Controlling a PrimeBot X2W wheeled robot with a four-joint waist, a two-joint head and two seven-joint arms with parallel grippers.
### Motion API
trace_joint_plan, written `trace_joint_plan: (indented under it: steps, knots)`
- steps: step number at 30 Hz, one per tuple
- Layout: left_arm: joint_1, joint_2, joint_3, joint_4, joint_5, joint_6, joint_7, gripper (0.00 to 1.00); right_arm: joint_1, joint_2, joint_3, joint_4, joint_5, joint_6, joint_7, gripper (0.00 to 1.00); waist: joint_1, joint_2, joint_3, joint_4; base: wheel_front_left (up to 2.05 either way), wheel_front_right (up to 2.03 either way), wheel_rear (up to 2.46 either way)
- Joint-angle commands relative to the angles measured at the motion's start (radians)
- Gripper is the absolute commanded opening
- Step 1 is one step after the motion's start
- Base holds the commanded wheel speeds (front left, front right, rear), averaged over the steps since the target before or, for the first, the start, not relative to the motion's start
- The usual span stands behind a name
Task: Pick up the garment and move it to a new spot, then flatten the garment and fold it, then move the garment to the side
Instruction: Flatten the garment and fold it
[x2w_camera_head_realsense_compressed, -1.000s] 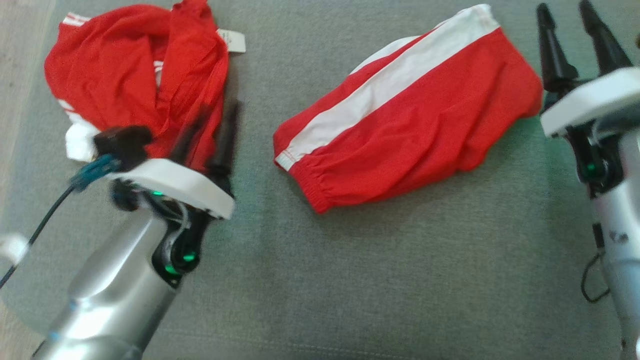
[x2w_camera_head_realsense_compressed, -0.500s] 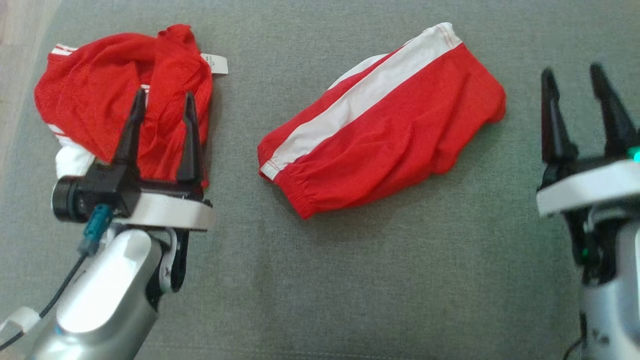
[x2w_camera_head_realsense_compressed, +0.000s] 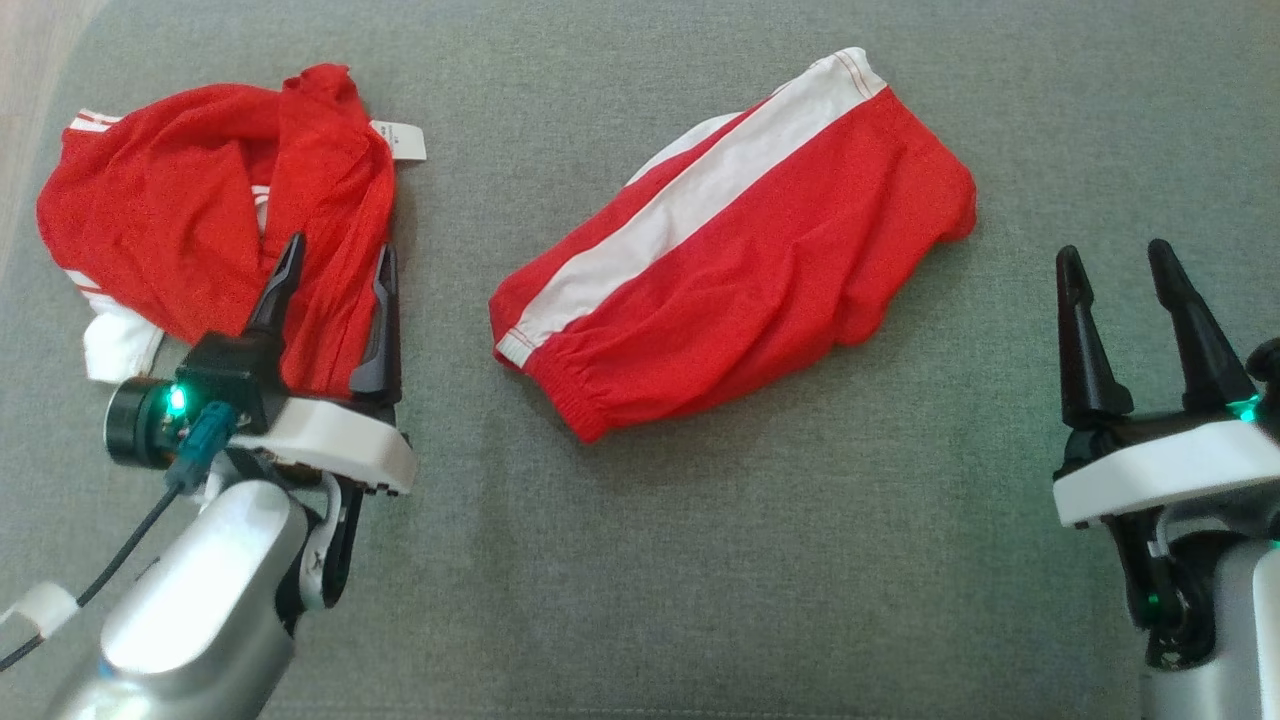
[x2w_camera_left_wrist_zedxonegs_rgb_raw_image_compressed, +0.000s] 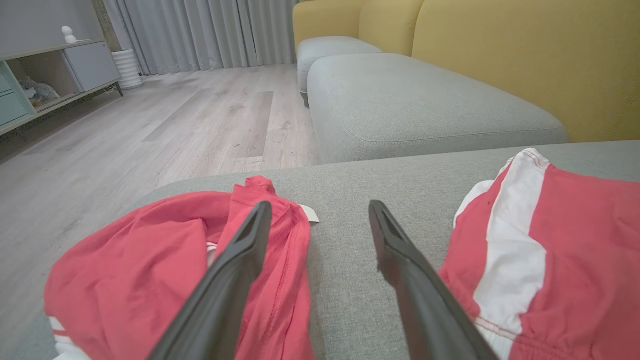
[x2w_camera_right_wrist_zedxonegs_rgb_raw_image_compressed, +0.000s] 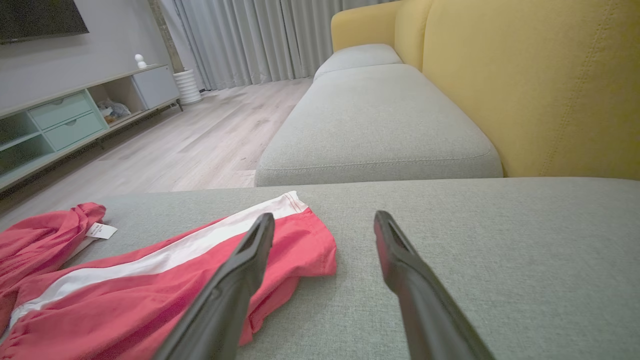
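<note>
Head view: my left tool (x2w_camera_head_realsense_compressed: 340, 246) stands wide with nothing between its fingers, its tips over the near edge of the crumpled red garment (x2w_camera_head_realsense_compressed: 190, 220). A second ago it was a blur over that heap's right edge. My right tool (x2w_camera_head_realsense_compressed: 1114, 250), also wide and empty, has dropped from the far right corner to the lower right, well apart from the folded red shorts (x2w_camera_head_realsense_compressed: 760, 270) in the middle of the grey sofa seat (x2w_camera_head_realsense_compressed: 700, 560). The whole picture has slid too, so part of that is my head moving. With both tools off the cloth, I judge the shorts are not done yet.

Left wrist view: the heap lies under my left finger and the shorts to the right, with bare seat between them. The seat's edge and the wooden floor (x2w_camera_left_wrist_zedxonegs_rgb_raw_image_compressed: 150, 125) sit just beyond the heap — little room that way.

Right wrist view: right of the shorts, open seat runs to the yellow backrest (x2w_camera_right_wrist_zedxonegs_rgb_raw_image_compressed: 540, 85) — plenty of room for spreading.
</note>
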Motion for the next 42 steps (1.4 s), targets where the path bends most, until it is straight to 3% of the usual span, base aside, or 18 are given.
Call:
trace_joint_plan:
  steps: [1, 8, 13, 24, 30, 38, 39, 40, 41, 42]
  knots:
    - [-0.012, 0.04, 0.041, -0.02, -0.007, -0.002, 0.004, 1.0, -0.011, 0.005, 0.022, -0.042, -0.005, -0.001, 0.004, 1.0, 0.0001, 0.0, -0.002, -0.002, 0.0, 0.0, 0.0]
    - [-0.016, 0.037, 0.038, -0.02, -0.015, -0.005, 0.007, 1.0, -0.023, 0.004, 0.022, -0.04, -0.01, -0.001, 0.014, 1.0, 0.0001, 0.0, 0.002, 0.001, 0.0, 0.0, 0.0]
    - [-0.031, 0.027, 0.035, -0.034, -0.01, 0.0, 0.002, 1.0, -0.082, -0.035, 0.028, 0.009, 0.003, -0.001, 0.028, 1.0, 0.0001, 0.0, 0.025, 0.019, 0.0, 0.0, 0.0]
    - [-0.09, -0.031, 0.011, -0.039, 0.003, -0.01, -0.02, 1.0, -0.332, -0.194, 0.146, 0.346, 0.081, -0.001, 0.054, 1.0, 0.0001, 0.0, 0.116, 0.113, 0.0, 0.0, 0.0]
    - [-0.104, -0.061, -0.004, -0.006, 0.0, -0.025, -0.033, 1.0, -0.401, -0.241, 0.189, 0.486, 0.107, -0.001, 0.103, 1.0, 0.0001, 0.0, 0.13, 0.139, 0.0, 0.0, 0.0]
    - [-0.106, -0.078, -0.016, 0.03, -0.005, -0.036, -0.042, 1.0, -0.445, -0.255, 0.252, 0.562, 0.154, -0.001, 0.366, 1.0, 0.0001, 0.0, 0.121, 0.13, 0.0, 0.0, 0.0]
    - [-0.106, -0.078, -0.016, 0.033, -0.006, -0.036, -0.042, 1.0, -0.447, -0.249, 0.258, 0.559, 0.171, -0.001, 0.397, 0.92, 0.0001, 0.0, 0.119, 0.128, 0.0, 0.0, 0.0]
    - [-0.105, -0.078, -0.017, 0.035, -0.007, -0.037, -0.043, 1.0, -0.447, -0.245, 0.268, 0.554, 0.18, -0.001, 0.424, 0.51, 0.0001, 0.0, 0.117, 0.125, 0.0, 0.0, 0.0]
    - [-0.105, -0.077, -0.017, 0.036, -0.007, -0.036, -0.043, 1.0, -0.447, -0.24, 0.272, 0.547, 0.193, -0.001, 0.442, 0.0, 0.0001, 0.0, 0.116, 0.123, 0.0, 0.0, 0.0]
    - [-0.105, -0.078, -0.017, 0.037, -0.008, -0.036, -0.043, 1.0, -0.444, -0.236, 0.275, 0.543, 0.206, -0.001, 0.461, 0.0, 0.0001, 0.0, 0.116, 0.121, 0.0, 0.0, 0.0]
